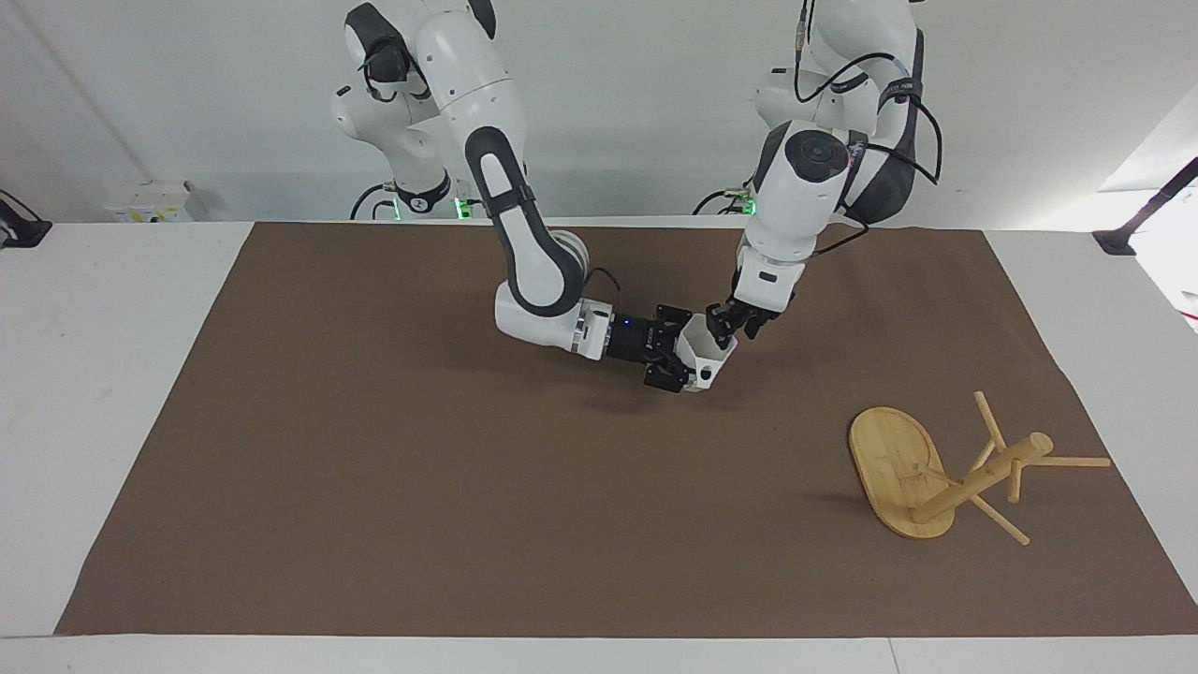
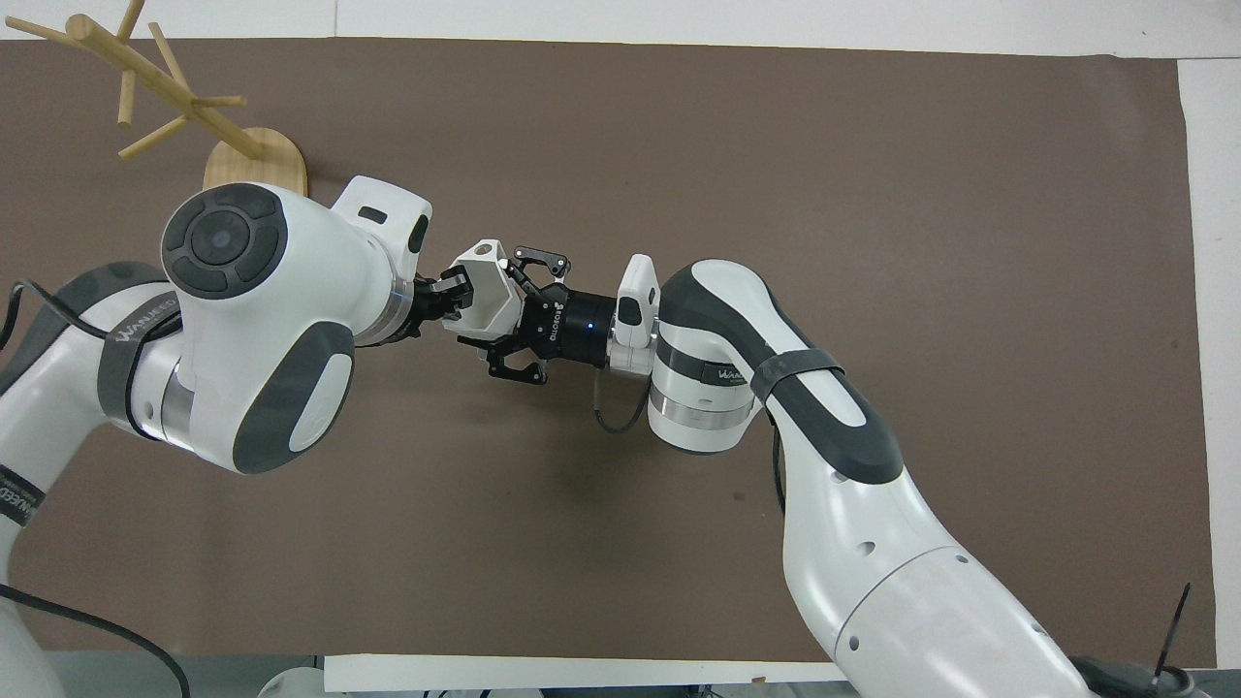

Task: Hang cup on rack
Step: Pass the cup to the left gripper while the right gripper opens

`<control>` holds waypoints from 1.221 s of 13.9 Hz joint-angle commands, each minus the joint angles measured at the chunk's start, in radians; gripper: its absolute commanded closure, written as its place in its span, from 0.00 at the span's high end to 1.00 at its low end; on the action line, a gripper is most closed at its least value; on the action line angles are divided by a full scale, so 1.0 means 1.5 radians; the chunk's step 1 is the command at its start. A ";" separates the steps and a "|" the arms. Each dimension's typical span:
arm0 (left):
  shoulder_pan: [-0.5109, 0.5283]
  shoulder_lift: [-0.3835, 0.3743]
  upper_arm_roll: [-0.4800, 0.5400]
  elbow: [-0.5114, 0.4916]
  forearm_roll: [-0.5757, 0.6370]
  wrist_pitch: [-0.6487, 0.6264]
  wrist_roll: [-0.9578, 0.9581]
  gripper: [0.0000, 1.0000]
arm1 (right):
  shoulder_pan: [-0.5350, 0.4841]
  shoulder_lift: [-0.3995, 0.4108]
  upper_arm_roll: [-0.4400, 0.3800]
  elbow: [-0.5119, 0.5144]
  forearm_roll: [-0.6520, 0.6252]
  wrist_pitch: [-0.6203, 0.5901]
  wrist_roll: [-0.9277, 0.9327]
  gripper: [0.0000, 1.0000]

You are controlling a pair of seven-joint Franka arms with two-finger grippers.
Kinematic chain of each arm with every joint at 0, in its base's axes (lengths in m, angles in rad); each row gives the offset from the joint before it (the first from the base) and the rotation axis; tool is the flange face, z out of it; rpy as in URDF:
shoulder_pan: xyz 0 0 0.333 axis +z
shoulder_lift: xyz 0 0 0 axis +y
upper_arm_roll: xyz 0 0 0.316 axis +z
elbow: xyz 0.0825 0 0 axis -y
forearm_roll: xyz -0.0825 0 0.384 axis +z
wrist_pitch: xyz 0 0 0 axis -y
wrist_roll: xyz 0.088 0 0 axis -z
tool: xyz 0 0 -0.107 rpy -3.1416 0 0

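Table (image 1: 112,393) is covered mid-span by a brown mat (image 1: 421,487), white margins left bare at both ends. Rack (image 1: 945,473) is seen on the mat toward the left arm's end, farther from the robots than the grippers; it stands upright, oval base (image 2: 254,160) flat on the mat, post and pegs rising from it. Right arm is stretched low over the mat centre, wrist roughly horizontal. Right gripper (image 1: 676,360) is clamped on the cup (image 1: 704,354) from the closed-bottom side, fingers spread around the tapered body and pressed against it; cup is held on its side above the mat, mouth turned toward the left arm's end, handle loop (image 2: 482,254) on the side farther from the robots in the overhead view. Left gripper (image 1: 725,323) is angled down at the cup's rim, with fingertips (image 2: 454,287) at or just inside the mouth. Left finger state: about half open; whether they are moving cannot be told, contact with the rim likewise not resolvable.
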 commanded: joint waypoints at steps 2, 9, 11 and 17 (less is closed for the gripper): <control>-0.016 -0.001 0.008 0.003 -0.018 -0.002 -0.012 0.00 | -0.003 -0.001 0.000 -0.001 0.016 0.009 -0.016 0.20; 0.018 0.030 0.014 0.053 -0.049 0.002 -0.018 0.00 | -0.036 -0.012 -0.002 -0.003 -0.008 0.005 -0.009 1.00; 0.054 0.049 0.014 0.086 -0.048 0.009 -0.016 0.00 | -0.067 -0.013 -0.002 -0.004 -0.054 -0.018 -0.009 1.00; 0.131 0.067 0.014 0.045 -0.047 0.273 -0.071 0.00 | -0.298 -0.022 -0.003 0.008 -0.443 -0.213 0.093 1.00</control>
